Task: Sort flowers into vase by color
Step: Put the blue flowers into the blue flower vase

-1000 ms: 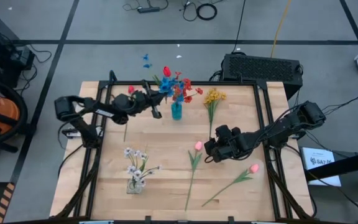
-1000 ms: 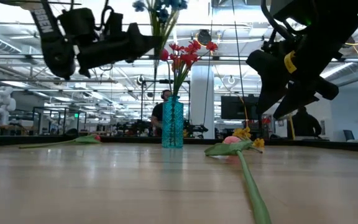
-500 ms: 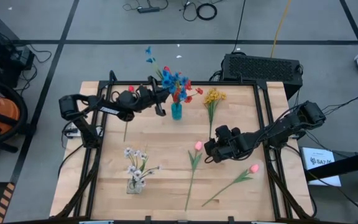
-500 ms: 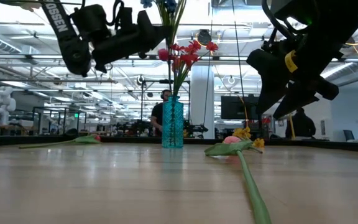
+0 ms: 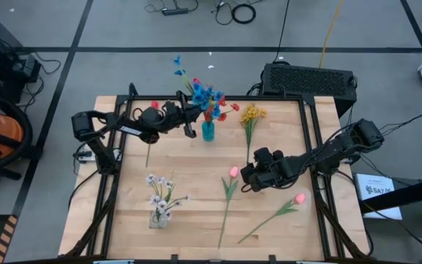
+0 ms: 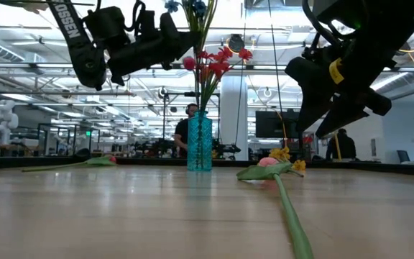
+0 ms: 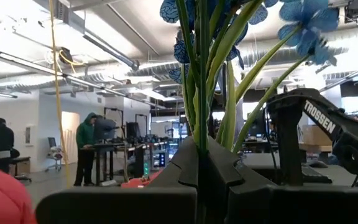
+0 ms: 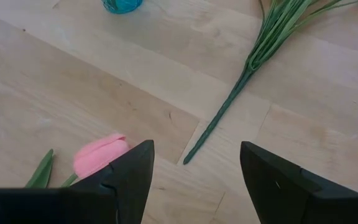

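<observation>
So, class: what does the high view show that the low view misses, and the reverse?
Only the high view shows the clear vase of white flowers and the second pink tulip. Only the low view shows a person standing in the room behind the table. Both show the blue vase with red flowers, and the left end effector shut on the blue flowers.

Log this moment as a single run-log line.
left gripper: shut on blue flowers, above blue vase | right gripper: open, over stem end of yellow flowers | white flowers: in clear vase
</observation>
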`<state>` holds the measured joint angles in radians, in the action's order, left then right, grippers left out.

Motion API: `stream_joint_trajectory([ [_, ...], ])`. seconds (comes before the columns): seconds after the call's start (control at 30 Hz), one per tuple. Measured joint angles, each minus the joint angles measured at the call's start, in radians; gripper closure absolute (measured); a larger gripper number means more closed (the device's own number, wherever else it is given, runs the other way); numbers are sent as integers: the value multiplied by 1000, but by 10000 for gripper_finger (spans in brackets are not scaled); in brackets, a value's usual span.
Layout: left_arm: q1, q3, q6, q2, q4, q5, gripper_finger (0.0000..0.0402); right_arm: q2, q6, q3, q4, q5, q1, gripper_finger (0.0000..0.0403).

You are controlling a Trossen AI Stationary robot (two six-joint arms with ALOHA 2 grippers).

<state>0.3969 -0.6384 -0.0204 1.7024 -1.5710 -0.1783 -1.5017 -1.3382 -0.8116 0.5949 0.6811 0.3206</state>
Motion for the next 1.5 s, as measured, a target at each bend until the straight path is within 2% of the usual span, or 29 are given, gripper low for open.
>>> stream_joint_trajectory([
  [0.7, 1, 3, 0, 139, 9, 4, 391, 0, -8, 0, -19, -2, 0, 172],
  [1.03, 4, 6, 8, 142, 140, 4, 388, 0, -7, 0, -19, -2, 0, 172],
  [1.27, 4, 6, 9, 142, 145, 7, 386, 0, -8, 0, -21, -2, 0, 172],
  [1.37, 5, 6, 9, 142, 145, 7, 373, 0, -8, 0, -24, -2, 0, 172],
  [1.5, 5, 6, 9, 142, 145, 8, 337, 0, -8, 0, -24, -2, 0, 172],
])
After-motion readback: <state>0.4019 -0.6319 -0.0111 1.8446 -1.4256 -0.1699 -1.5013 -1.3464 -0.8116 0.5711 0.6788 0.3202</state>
